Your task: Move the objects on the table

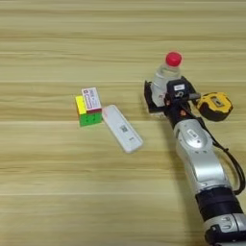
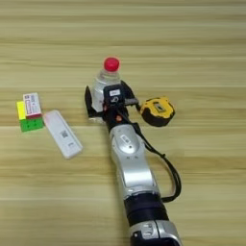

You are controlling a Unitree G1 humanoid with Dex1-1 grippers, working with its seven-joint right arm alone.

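Hand (image 2: 98, 102) around upright bottle (image 2: 106, 79), cap up

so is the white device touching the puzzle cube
Touching. The left eye view shows the white device's upper end against the puzzle cube.

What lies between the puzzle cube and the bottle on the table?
The flat white device lies slantwise between the puzzle cube and the bottle, just right of the cube; the stretch from it to the bottle is bare table. Both views show this.
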